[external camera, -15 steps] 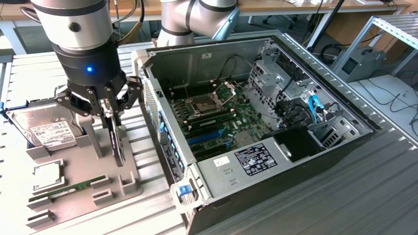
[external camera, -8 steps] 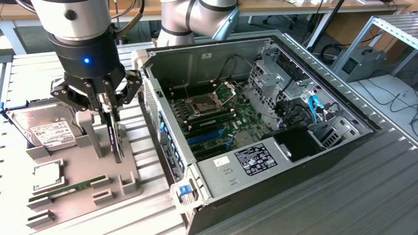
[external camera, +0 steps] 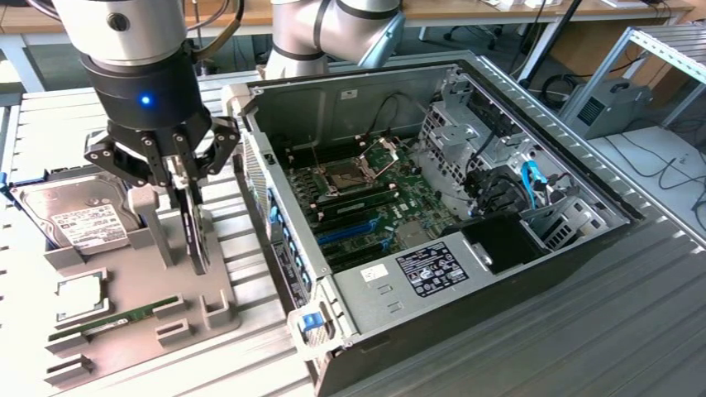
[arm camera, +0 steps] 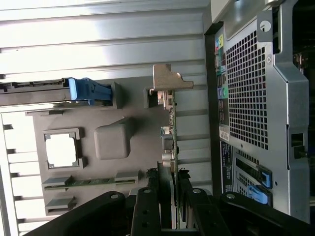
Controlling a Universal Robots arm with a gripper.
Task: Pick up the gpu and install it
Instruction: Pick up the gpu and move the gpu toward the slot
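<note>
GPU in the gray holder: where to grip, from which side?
Grip the gpu on its upper long edge, coming straight down, pinching the two flat faces. It stands on edge in the gray holder, so that thin edge faces up; stay off the metal bracket at one end.

The pincer (external camera: 188,180) grips the upright gpu (external camera: 200,236) at the grey tray (external camera: 215,285), beside the open computer case (external camera: 331,103).
</note>
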